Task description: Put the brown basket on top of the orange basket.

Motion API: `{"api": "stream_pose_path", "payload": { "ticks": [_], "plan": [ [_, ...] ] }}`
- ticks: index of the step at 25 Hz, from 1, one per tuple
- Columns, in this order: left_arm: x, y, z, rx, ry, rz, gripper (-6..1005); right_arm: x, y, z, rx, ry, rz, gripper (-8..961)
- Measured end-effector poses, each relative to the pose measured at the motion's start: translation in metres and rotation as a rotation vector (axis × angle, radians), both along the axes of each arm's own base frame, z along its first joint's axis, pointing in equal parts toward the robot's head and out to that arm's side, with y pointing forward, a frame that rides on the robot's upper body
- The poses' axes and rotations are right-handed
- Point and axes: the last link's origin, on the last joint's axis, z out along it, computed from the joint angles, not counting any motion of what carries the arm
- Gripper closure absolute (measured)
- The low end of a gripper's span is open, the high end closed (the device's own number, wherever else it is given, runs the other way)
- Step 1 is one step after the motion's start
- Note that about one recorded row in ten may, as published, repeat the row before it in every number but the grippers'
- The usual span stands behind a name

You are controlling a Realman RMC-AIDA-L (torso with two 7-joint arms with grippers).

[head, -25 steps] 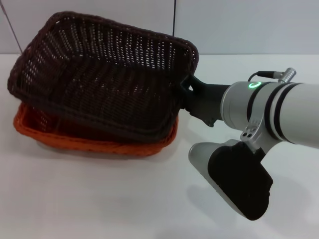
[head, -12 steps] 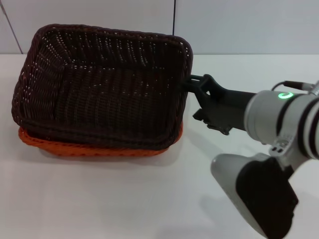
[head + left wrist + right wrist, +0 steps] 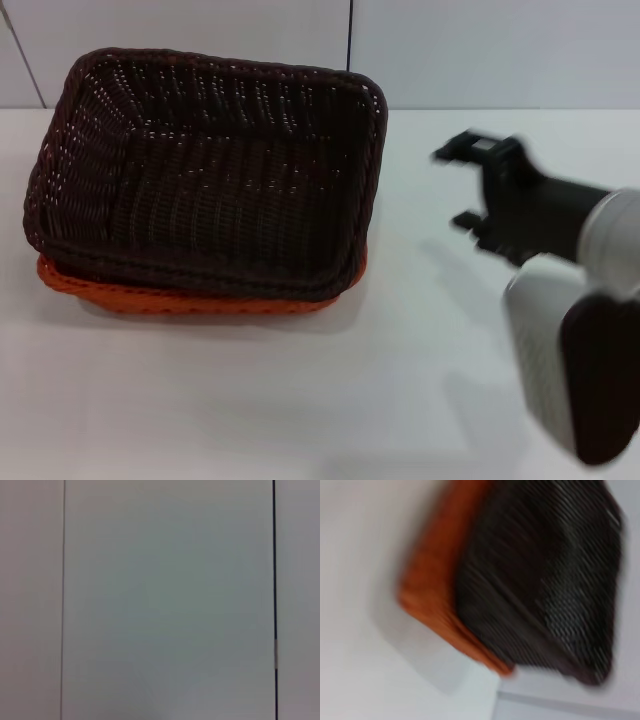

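On the near right of the white table (image 3: 300,400), closest to me, hangs the right arm's thick grey and black forearm. Just beyond it sits the right gripper (image 3: 462,185), a black block with two short fingers (image 3: 455,152) pointing left. The fingers are spread apart and hold nothing. A strip of bare table separates them from the baskets, so gripper and baskets are near one another but not touching.

Farther back and to the left sits the brown basket (image 3: 210,180), slightly askew on top of the orange basket (image 3: 200,298). Only the orange rim shows, as a band along the front and at the right corner under the brown weave. The stack's long axis runs left to right across the table, and its short right end faces the open fingers. Behind everything stands a pale panelled wall.

The left gripper is nowhere to be seen; its wrist camera shows only that blank wall, so the right arm is plainly the nearer one.

The stacking looks finished. I would judge that any coming move only carries the right arm clear of the stack, rightward.
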Motion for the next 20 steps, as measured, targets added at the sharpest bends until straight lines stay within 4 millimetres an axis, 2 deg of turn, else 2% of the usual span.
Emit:
{"api": "stream_pose_path", "payload": {
  "ticks": [1,3,4,6,8,9,10,11,13,14,15,16,17,18,19,20],
  "plan": [
    [0.0,0.0,0.0,0.0,0.0,0.0,189,0.008,0.007,0.012,0.077,0.099,-0.054,251],
    [-0.003,0.0,0.0,-0.002,0.004,0.01,189,0.012,0.011,0.018,0.123,0.159,-0.08,251],
    [-0.002,0.0,0.0,-0.002,0.004,0.01,189,0.024,0.018,0.03,0.218,0.29,-0.127,251],
    [-0.002,0.0,0.0,-0.001,0.004,0.01,189,0.028,0.021,0.034,0.252,0.348,-0.14,251],
    [-0.003,0.001,0.0,0.0,0.005,0.01,189,0.045,0.03,0.039,0.328,0.494,-0.185,251],
    [-0.003,0.001,0.002,0.005,0.006,0.009,189,0.062,0.037,0.04,0.387,0.631,-0.216,251],
    [-0.003,0.001,0.002,0.007,0.007,0.009,189,0.062,0.037,0.04,0.387,0.631,-0.216,251],
    [-0.002,0.001,0.002,0.01,0.008,0.008,189,0.071,0.041,0.041,0.419,0.715,-0.219,251],
    [-0.003,0.001,0.003,0.014,0.008,0.009,189,0.095,0.046,0.042,0.492,0.891,-0.232,251],
    [-0.003,0.001,0.004,0.016,0.008,0.009,189,0.116,0.05,0.047,0.566,1.047,-0.234,251],
    [-0.003,0.001,0.004,0.017,0.007,0.009,189,0.129,0.05,0.05,0.611,1.136,-0.238,251],
    [-0.003,0.001,0.004,0.018,0.007,0.01,189,0.129,0.05,0.05,0.611,1.136,-0.238,251],
    [-0.003,0.002,0.005,0.019,0.007,0.009,189,0.156,0.048,0.054,0.697,1.303,-0.24,251],
    [-0.003,0.002,0.005,0.019,0.007,0.009,189,0.156,0.048,0.054,0.697,1.303,-0.24,251],
    [-0.002,0.003,0.005,0.019,0.007,0.007,189,0.183,0.041,0.059,0.772,1.484,-0.201,251],
    [-0.002,0.003,0.004,0.018,0.008,0.007,189,0.183,0.041,0.059,0.772,1.484,-0.201,251]
  ]
}}
